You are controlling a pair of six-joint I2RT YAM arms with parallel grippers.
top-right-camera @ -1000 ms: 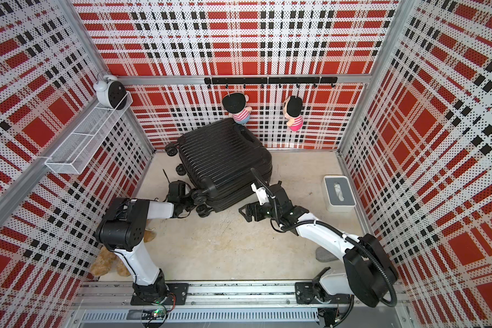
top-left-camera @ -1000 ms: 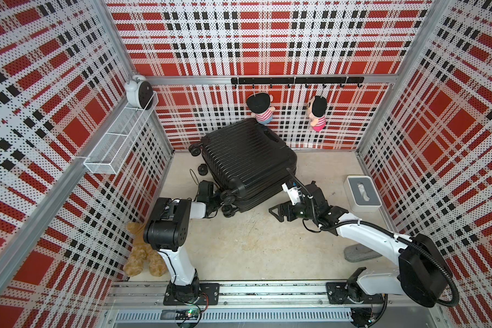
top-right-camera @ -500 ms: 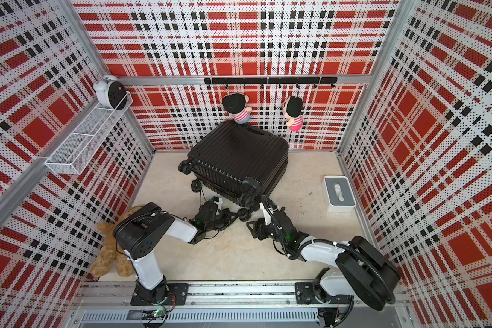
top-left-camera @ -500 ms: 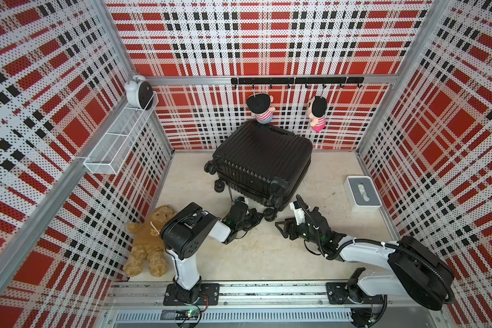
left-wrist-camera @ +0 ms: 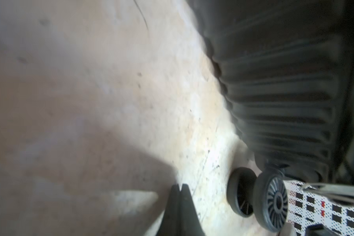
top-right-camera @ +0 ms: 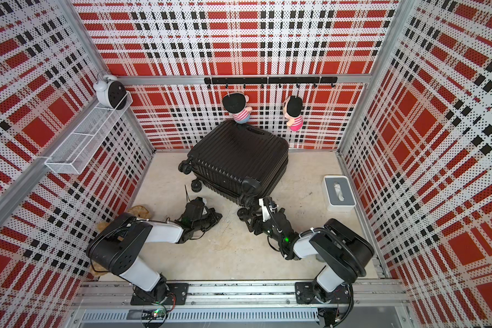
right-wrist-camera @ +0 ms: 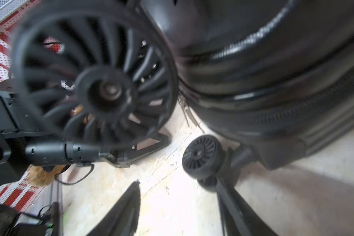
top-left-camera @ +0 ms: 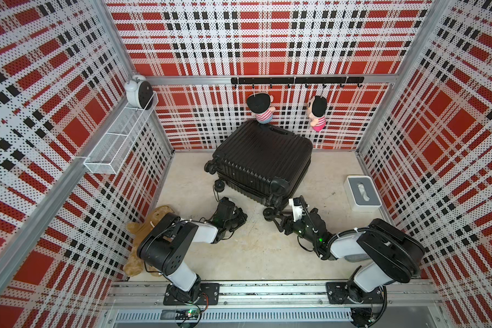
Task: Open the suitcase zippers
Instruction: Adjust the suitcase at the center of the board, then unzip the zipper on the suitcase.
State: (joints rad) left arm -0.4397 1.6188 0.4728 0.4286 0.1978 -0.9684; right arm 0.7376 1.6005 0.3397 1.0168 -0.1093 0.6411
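Observation:
The black ribbed suitcase (top-left-camera: 263, 157) (top-right-camera: 239, 159) lies flat near the back wall, its wheels towards me. The zippers (right-wrist-camera: 284, 117) show as a dark toothed band round the shell's corner in the right wrist view; no pull can be made out. My left gripper (top-left-camera: 240, 219) (top-right-camera: 216, 217) (left-wrist-camera: 179, 187) is shut and empty, low over the floor, short of the suitcase's front edge. My right gripper (top-left-camera: 276, 220) (top-right-camera: 248, 221) (right-wrist-camera: 178, 183) is open beside the near corner wheel (top-left-camera: 268, 213) (right-wrist-camera: 202, 157), one finger close against that wheel.
A brown teddy bear (top-left-camera: 135, 264) lies by the left arm's base. A white tissue box (top-left-camera: 362, 193) sits at the right wall. Two dolls (top-left-camera: 260, 109) hang from a hook rail above the suitcase. A wire basket (top-left-camera: 117, 144) with an alarm clock (top-left-camera: 139, 92) is on the left wall.
The suitcase has turned and slid to the right. The left gripper has moved towards me and to the right; the right one has come down. The right gripper's fingers have narrowed.

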